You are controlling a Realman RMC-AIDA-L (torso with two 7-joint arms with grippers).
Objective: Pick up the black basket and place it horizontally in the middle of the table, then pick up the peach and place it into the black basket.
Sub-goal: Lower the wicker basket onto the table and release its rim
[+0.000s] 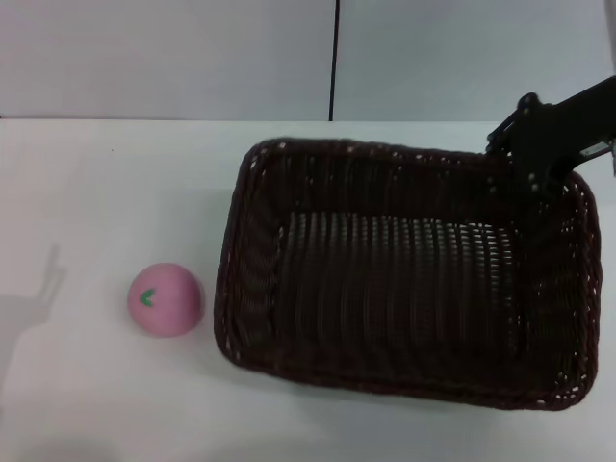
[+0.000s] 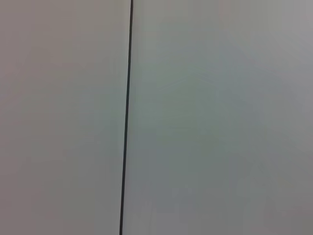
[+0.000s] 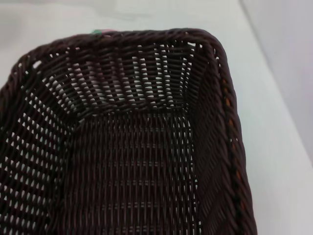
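Note:
The black basket (image 1: 404,279) lies lengthwise across the right half of the white table (image 1: 106,192), open side up and empty. It fills the right wrist view (image 3: 132,147). My right gripper (image 1: 532,178) is at the basket's far right corner, right at the braided rim. The pink peach (image 1: 165,299) sits on the table just left of the basket, apart from it, its green leaf mark facing up. A sliver of the peach (image 3: 103,32) shows beyond the basket's rim in the right wrist view. My left gripper is out of view.
A grey wall with a dark vertical seam (image 1: 334,58) stands behind the table, and the left wrist view shows only this wall (image 2: 195,117). An arm's shadow (image 1: 29,318) falls on the table's left side.

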